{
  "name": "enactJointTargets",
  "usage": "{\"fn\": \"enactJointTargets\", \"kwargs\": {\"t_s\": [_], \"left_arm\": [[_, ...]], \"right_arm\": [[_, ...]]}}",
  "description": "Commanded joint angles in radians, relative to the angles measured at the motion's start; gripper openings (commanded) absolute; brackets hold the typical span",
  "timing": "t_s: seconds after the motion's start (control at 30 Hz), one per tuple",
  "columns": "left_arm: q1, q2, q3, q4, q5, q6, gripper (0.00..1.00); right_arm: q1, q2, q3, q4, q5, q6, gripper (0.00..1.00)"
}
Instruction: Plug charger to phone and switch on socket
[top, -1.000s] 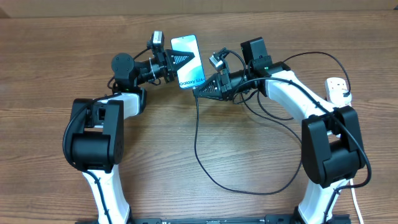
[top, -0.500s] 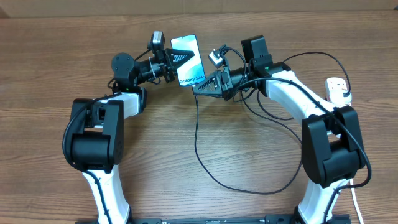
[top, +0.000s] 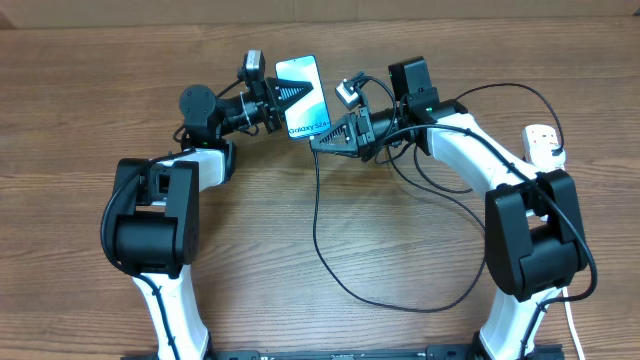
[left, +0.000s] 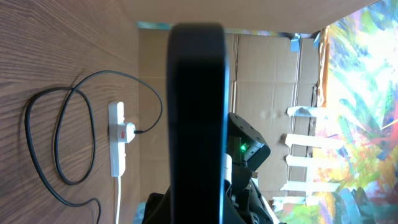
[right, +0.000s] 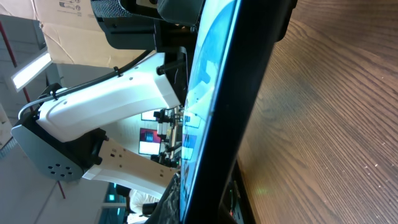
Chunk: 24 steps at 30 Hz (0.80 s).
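The phone, cyan screen up, is held off the table at the back centre. My left gripper is shut on its left edge. My right gripper sits at the phone's near end, shut on the connector end of the black charger cable, which hangs from its tips; the connector itself is hidden. The cable loops across the table to the white socket strip at the far right. In the left wrist view the phone is edge-on, with the socket behind. The right wrist view shows the phone's edge.
The cable's wide loop lies between the two arm bases, and more loops lie beside the strip. The strip's thick white cord runs down past the right arm base. Cardboard boxes stand beyond the table's far edge.
My right gripper has stayed at the phone's near end, but its wrist has turned a little. The left gripper and phone have stayed still.
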<state>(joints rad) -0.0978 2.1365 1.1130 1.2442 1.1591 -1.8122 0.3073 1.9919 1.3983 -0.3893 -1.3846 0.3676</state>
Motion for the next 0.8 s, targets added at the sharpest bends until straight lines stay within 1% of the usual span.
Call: {"fn": "enactJointTargets", "kwargs": {"t_s": [0.0, 0.33, 0.6, 0.77], "left_arm": [[-0.033, 0.001, 0.005, 0.010, 0.084, 0.055, 0.04], [-0.032, 0.001, 0.005, 0.010, 0.082, 0.062, 0.05], [-0.033, 0.001, 0.005, 0.010, 0.079, 0.061, 0.05], [-0.033, 0.001, 0.005, 0.010, 0.080, 0.061, 0.04]], "right_arm": [[-0.013, -0.002, 0.016, 0.023, -0.058, -0.005, 0.04], [-0.023, -0.002, 0.016, 0.044, -0.103, -0.004, 0.04], [-0.023, -0.002, 0.016, 0.052, -0.090, -0.004, 0.04], [-0.023, -0.002, 0.016, 0.052, -0.042, 0.004, 0.04]]}}
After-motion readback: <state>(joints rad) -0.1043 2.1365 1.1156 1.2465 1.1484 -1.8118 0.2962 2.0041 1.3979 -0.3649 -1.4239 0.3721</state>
